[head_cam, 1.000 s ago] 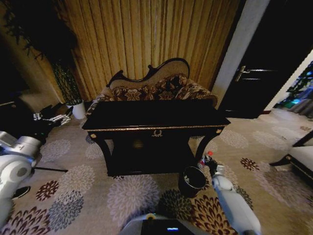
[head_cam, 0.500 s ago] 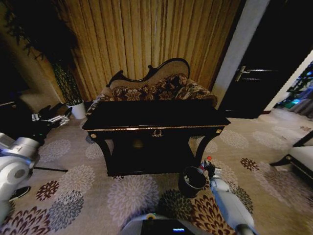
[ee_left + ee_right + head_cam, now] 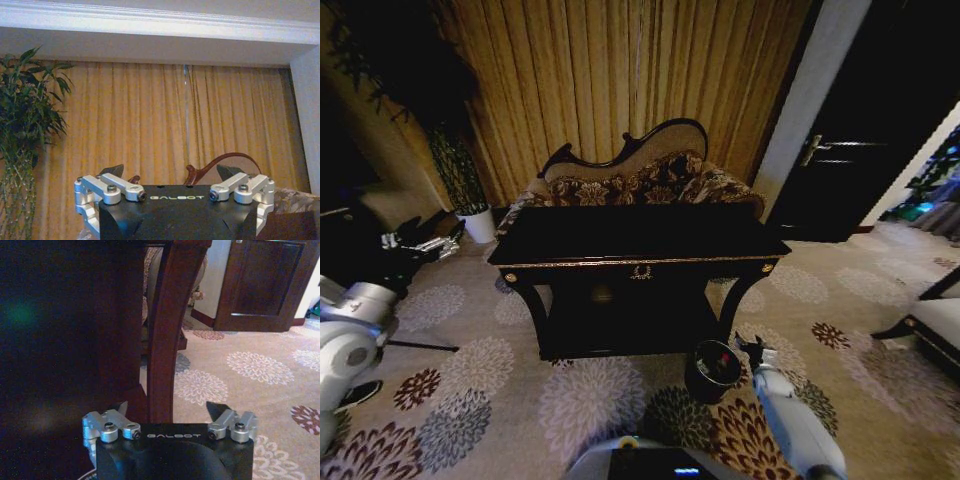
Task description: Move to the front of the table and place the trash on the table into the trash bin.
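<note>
The right hand (image 3: 748, 348) hung low beside the bin (image 3: 713, 370), just off the worktop's (image 3: 638, 235) front right leg — its fingers (image 3: 216, 409) spread wide and holding nothing. A red-capped bottle (image 3: 721, 361) lay inside the bin, which stood on the carpet. The left hand (image 3: 170, 176) was parked far to the left, raised toward the curtain — also wide apart, holding nothing.

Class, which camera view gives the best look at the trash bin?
The head view: the whole trash bin stands on the carpet by the table, with the right gripper beside its rim. The wrist views give no clear sight of the bin.
</note>
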Controlling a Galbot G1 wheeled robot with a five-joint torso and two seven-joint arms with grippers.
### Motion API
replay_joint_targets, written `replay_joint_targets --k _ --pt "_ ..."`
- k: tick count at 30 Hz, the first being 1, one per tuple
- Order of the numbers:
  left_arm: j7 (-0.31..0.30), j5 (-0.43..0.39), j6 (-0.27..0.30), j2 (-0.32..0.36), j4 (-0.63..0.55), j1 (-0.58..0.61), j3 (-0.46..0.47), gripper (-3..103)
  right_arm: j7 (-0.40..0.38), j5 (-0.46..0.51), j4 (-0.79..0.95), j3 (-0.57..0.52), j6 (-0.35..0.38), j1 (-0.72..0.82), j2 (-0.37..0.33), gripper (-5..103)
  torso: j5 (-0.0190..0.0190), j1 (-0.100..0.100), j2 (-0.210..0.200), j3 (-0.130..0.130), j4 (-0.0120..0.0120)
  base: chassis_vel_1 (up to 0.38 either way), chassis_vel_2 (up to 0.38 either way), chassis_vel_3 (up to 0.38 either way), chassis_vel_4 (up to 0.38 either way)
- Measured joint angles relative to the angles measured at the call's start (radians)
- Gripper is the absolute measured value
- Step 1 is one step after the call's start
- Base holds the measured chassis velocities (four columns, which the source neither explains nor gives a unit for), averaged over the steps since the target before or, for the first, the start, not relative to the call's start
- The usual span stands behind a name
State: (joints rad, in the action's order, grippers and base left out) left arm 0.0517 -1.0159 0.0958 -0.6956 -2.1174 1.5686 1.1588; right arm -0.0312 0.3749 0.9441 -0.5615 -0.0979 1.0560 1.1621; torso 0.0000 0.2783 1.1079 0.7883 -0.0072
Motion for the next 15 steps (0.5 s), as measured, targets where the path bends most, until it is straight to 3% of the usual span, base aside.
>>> replay_joint_targets --k 2,4,15 --pt "0.0 0.0 0.0 0.0 0.0 0.0 0.0 100 0.0 0.0 0.003 -0.001 0.0 0.001 0.0 91 0.0 0.0 0.0 0.0 0.0001 0.0 0.0 0.0 0.0" --pt "0.0 0.0 0.0 0.0 0.0 0.001 0.0 100 0.0 0.001 0.005 -0.001 0.0 0.003 0.001 100 0.0 0.0 0.0 0.0 0.0 0.0 0.0 0.0 0.0" --pt "0.003 0.0 0.0 0.001 -0.001 0.005 0.004 100 -0.001 0.002 0.014 -0.005 0.003 0.007 0.0 100 0.0 0.0 0.0 0.0 0.0 0.0 0.0 0.0 0.0"
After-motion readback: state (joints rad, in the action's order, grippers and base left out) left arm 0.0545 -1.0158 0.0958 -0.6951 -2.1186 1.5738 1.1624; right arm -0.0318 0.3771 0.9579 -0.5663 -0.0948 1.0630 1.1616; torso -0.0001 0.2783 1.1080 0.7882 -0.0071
